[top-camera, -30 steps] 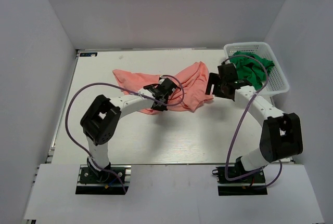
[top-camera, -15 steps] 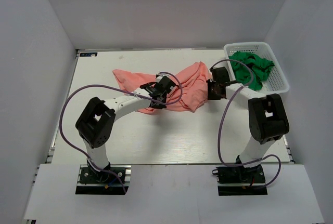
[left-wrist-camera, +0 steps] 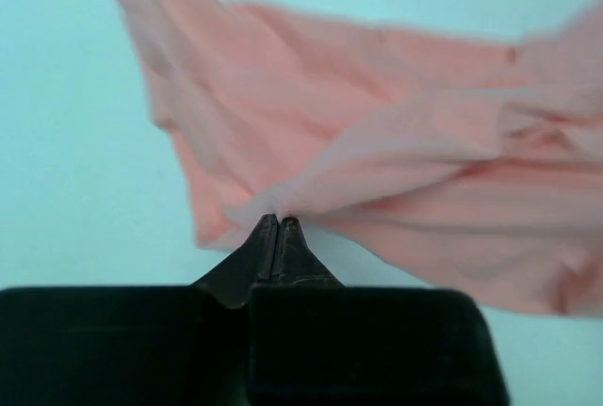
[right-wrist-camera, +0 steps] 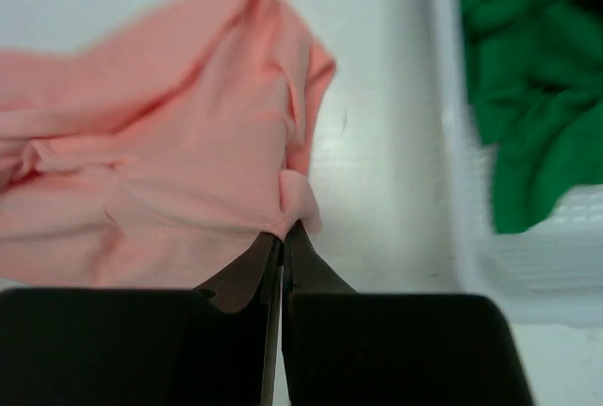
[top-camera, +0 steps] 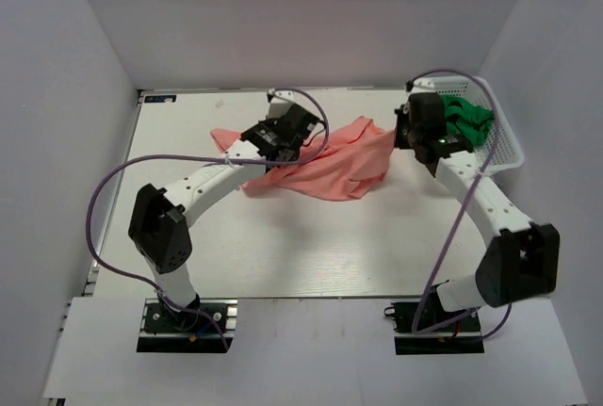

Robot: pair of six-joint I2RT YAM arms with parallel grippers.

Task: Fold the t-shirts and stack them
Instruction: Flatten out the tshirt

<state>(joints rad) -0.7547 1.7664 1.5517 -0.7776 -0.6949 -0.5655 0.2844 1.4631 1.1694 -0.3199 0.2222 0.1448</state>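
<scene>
Toward the far edge of the table, the salmon-pink shirt was strung out between the two arms, twisted and bunched, not laid flat. We could not tell how much of it touched the surface.

The left gripper had its tips pressed together on a small gathered tuft at the shirt's left part. The right gripper pinched a fold at the shirt's right edge, tips tight on the cloth, just beside the basket.

Handling, as we judged it: thin, soft, very light cloth with no stiffness. It sagged and roped up wherever it was not supported, so it would not keep a fold unless spread first. A tuft this small could slip out of the tips under a hard pull. Better holds would be seams or corners — shoulders, hem corners — where the cloth is doubled and both layers come along. Both pinches here looked to be on loose folds rather than on clear corners.

The white lattice basket sat at the far right corner of the table. Inside lay the green garment, a crumpled heap — similar limp cloth, not yet folded. We saw nothing else in the basket.
</scene>
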